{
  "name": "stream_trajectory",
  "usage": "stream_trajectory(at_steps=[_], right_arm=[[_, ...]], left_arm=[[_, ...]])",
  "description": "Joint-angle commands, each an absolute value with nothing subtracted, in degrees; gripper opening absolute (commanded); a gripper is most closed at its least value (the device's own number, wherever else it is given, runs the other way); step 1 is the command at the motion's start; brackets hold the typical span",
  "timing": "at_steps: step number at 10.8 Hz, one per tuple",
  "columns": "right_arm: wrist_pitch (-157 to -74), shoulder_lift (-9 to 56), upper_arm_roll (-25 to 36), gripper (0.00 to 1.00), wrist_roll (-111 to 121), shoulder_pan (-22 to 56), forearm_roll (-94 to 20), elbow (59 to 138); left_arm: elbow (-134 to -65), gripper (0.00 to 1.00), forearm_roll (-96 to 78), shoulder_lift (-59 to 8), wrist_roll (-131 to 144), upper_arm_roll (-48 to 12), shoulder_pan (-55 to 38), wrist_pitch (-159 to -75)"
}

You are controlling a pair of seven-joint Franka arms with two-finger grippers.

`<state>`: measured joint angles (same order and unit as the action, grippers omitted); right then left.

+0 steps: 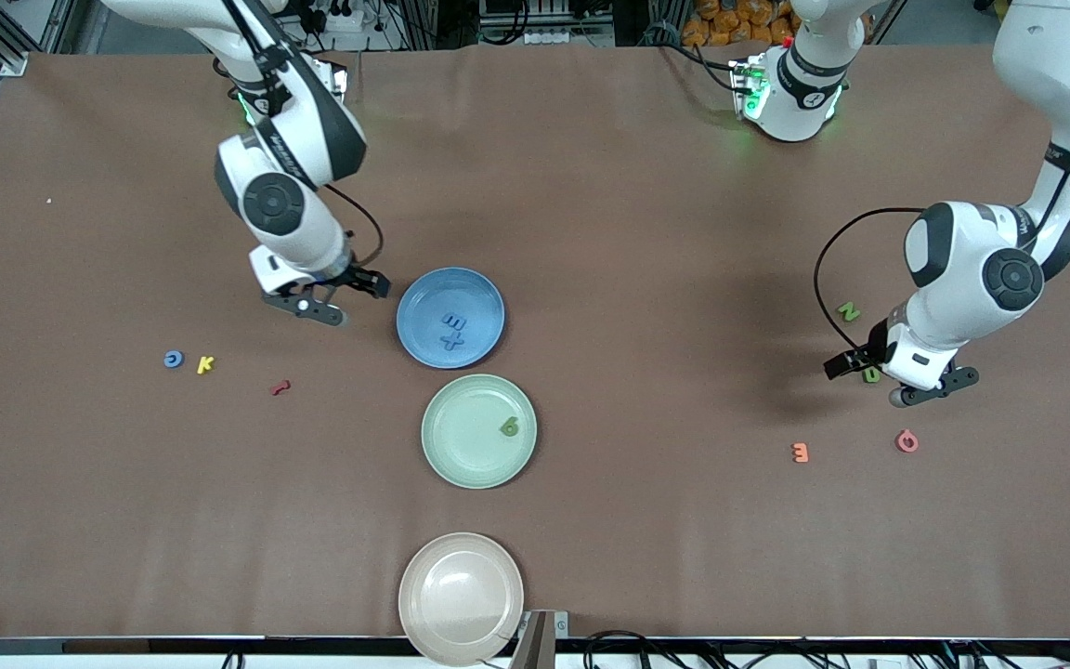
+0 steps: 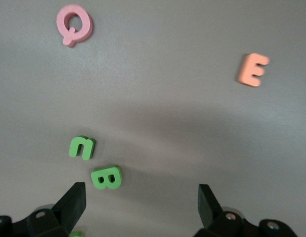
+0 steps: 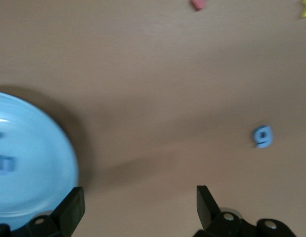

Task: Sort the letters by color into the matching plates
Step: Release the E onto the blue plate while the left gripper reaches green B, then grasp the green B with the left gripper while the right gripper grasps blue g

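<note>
The blue plate (image 1: 424,290) holds two blue letters (image 1: 452,330). The mint green plate (image 1: 458,451), nearer the front camera, holds one green letter (image 1: 509,426). My right gripper (image 1: 342,295) is open and empty, well above bare table beside the blue plate (image 3: 39,163). A blue letter (image 1: 173,359) (image 3: 263,137), a yellow one (image 1: 205,364) and a red one (image 1: 280,386) lie toward the right arm's end. My left gripper (image 1: 888,376) (image 2: 142,207) is open over two green letters (image 2: 107,177) (image 2: 82,147). A green N (image 1: 848,311) lies beside it.
An orange E (image 1: 801,452) (image 2: 252,69) and a pink letter (image 1: 907,440) (image 2: 73,24) lie nearer the front camera than the left gripper. A beige plate (image 1: 461,597) sits at the table's front edge.
</note>
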<state>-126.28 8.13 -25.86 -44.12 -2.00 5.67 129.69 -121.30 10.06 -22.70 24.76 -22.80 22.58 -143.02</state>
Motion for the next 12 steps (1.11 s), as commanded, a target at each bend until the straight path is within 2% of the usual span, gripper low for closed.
stream_trajectory(at_steps=[1, 3, 6, 10, 12], right_arm=[[-127.1, 0.2, -27.2, 0.99, -29.0, -9.6, 5.4, 139.9], [-129.2, -1.0, -27.0, 0.95, -19.1, -14.1, 5.4, 143.2], [-139.4, -1.0, -23.9, 0.90, -8.6, -18.0, 5.4, 149.6], [-149.9, 4.5, -21.7, 0.77, -1.0, -20.9, 5.4, 152.0], [-152.3, 7.3, -21.3, 0.73, 0.1, -21.1, 5.5, 152.1]], left_arm=[[-121.5, 1.00, 21.8, -26.6, 35.4, -20.8, 22.8, -145.0], [-121.3, 1.00, 31.0, -29.1, 47.7, -20.7, 22.7, -144.9], [-121.5, 1.00, 32.4, -29.5, 51.7, -20.9, 23.7, -144.9], [-123.2, 1.00, 30.9, -29.1, 51.6, -21.7, 26.9, -144.9], [-124.5, 1.00, 30.7, -29.0, 51.6, -27.1, 31.9, -145.0]])
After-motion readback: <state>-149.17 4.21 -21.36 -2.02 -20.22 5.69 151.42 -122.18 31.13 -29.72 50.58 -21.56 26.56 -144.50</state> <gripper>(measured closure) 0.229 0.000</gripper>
